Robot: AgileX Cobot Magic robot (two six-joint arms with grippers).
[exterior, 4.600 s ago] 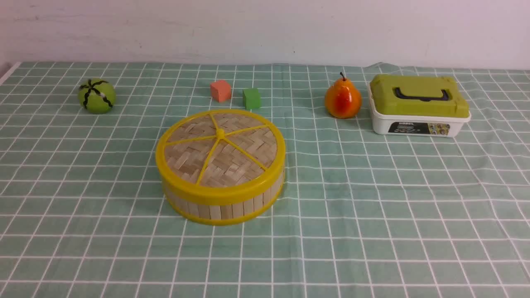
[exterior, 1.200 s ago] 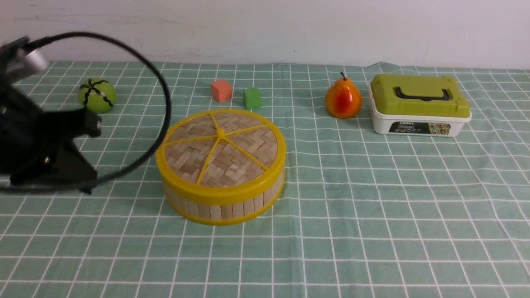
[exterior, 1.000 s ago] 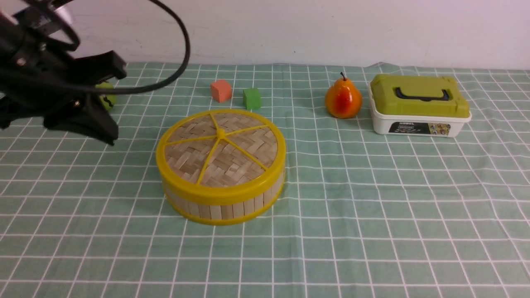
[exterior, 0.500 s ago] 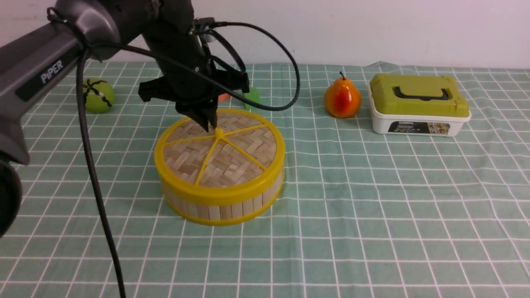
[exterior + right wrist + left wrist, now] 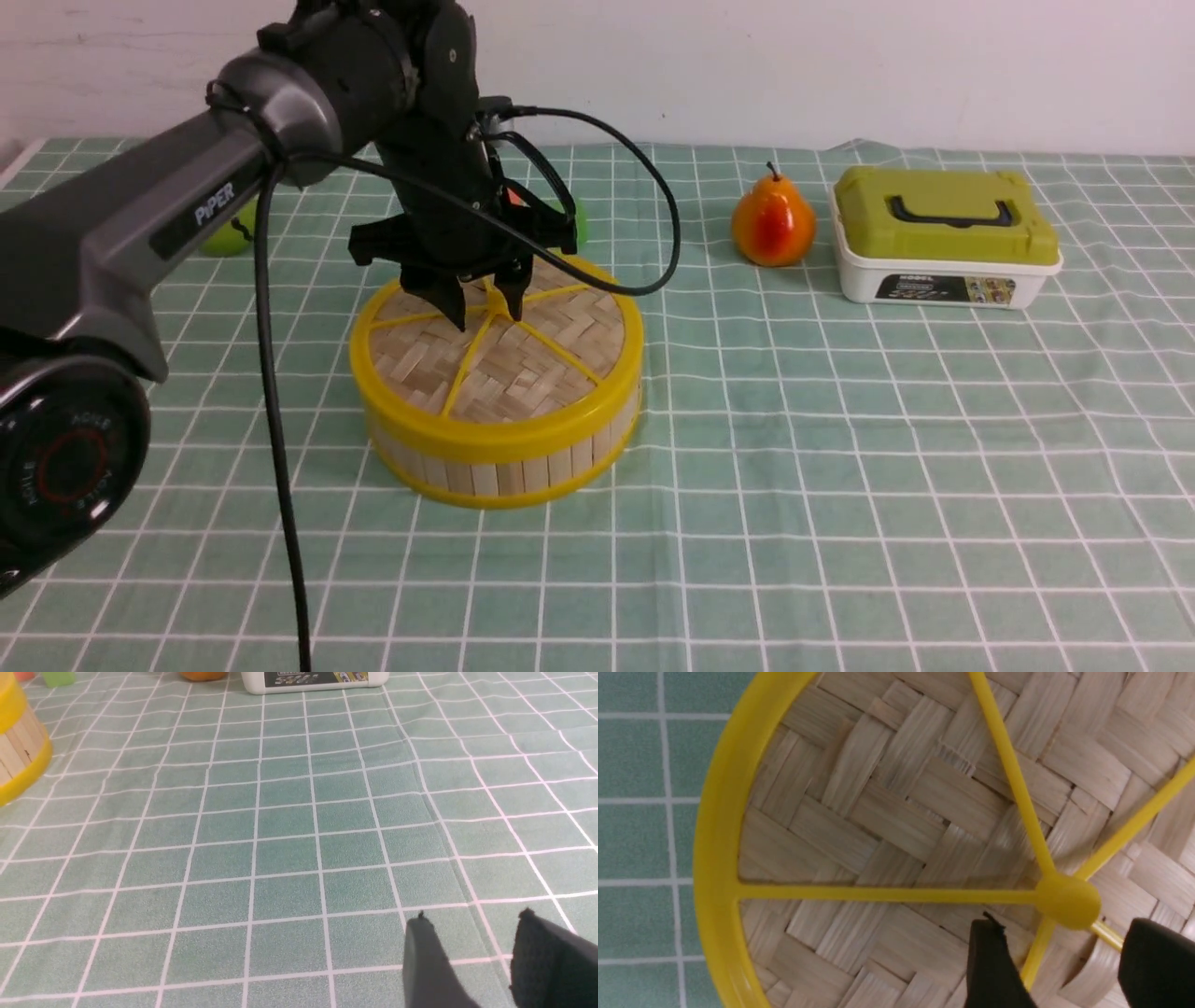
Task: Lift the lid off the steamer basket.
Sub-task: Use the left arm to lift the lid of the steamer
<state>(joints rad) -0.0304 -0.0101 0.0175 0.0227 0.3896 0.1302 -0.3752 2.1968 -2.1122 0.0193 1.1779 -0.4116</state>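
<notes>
The lid [image 5: 523, 364], a woven bamboo disc with a yellow rim and spokes, sits flat on the steamer basket [image 5: 504, 471] in the middle of the table. My left gripper [image 5: 487, 303] hangs open just over the lid's centre, one dark finger on each side of the hub. In the left wrist view the yellow knob [image 5: 1068, 901] lies just ahead of the gap of the left gripper [image 5: 1064, 926], and nothing is gripped. My right gripper [image 5: 474, 919] shows only in its wrist view, open over bare tablecloth, far from the steamer basket [image 5: 18, 751].
A pear [image 5: 773, 224] and a white box with a green lid [image 5: 943, 238] stand at the back right. A green ball [image 5: 224, 238] and a green cube [image 5: 577, 219] peek out behind the left arm. Its black cable [image 5: 280, 467] hangs down to the basket's left.
The left arm swung in from the far left to above the lid. Its gripper went from shut to open and dropped around the centre knob. Lid and basket have not moved.
</notes>
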